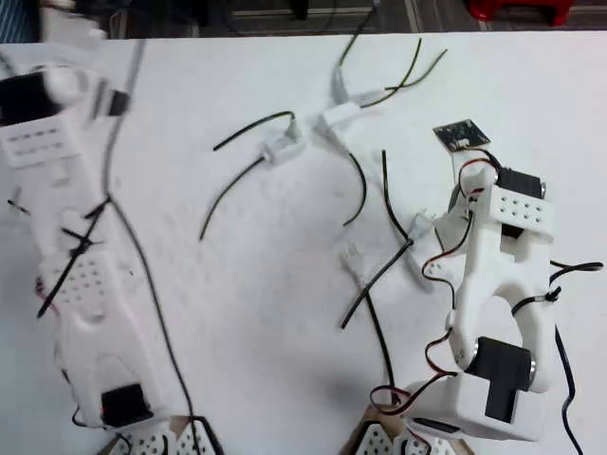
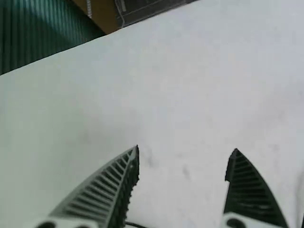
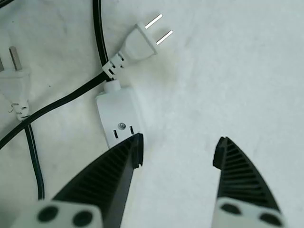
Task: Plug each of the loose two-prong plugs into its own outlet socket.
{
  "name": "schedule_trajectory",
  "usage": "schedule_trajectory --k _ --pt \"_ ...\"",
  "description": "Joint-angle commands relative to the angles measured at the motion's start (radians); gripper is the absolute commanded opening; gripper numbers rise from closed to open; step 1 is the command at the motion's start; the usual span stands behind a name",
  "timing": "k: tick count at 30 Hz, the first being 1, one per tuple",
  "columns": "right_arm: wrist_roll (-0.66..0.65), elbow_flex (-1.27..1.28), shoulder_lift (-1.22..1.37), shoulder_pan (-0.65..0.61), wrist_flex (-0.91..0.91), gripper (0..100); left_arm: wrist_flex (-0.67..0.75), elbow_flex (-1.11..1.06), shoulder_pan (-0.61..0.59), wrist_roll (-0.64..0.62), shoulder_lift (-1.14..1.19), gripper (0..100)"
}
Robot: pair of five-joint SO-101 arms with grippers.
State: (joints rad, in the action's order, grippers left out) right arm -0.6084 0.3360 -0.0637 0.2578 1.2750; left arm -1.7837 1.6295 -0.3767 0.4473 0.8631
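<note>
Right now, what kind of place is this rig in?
Probably a robotics lab bench: a white table, a loose plug and socket, and a bare circuit board.

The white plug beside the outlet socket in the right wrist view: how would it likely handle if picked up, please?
The white plug looks small and rigid, so probably light and firm to pinch. Its black cord lies in loose bends, likely floppy, and may tug it askew.
</note>
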Motion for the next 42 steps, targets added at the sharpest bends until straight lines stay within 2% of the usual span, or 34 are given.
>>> schedule_trajectory --k 1,4,8,15,22,26,33,42 --pt "0.002 -0.006 -0.051 0.004 0.002 24.3 -0.011 0.008 -0.148 -0.037 -0.137 29" --pt "0.002 -0.006 -0.051 0.004 0.002 24.3 -0.011 -0.124 -0.219 -0.009 -0.199 29" --pt "0.002 -0.008 -0.051 0.002 0.002 24.3 -0.009 -0.44 -0.274 0.029 -0.358 29" --pt "0.005 -0.006 -0.053 -0.044 0.012 24.2 0.006 -1.002 -0.277 0.051 -0.687 29" --pt "0.198 -0.006 -0.053 -0.12 0.062 24.1 0.124 -1.447 -0.277 0.049 -0.885 29" --pt "0.218 -0.005 -0.053 -0.157 0.116 24.1 0.236 -1.677 -0.277 0.055 -0.97 29" --pt "0.035 0.051 -0.044 -0.154 0.102 24.1 0.341 -1.939 -0.277 0.051 -1.175 29" --pt "-0.095 0.33 -0.042 -0.136 -0.265 24.1 0.477 -2.3 -0.277 0.049 -1.475 29"
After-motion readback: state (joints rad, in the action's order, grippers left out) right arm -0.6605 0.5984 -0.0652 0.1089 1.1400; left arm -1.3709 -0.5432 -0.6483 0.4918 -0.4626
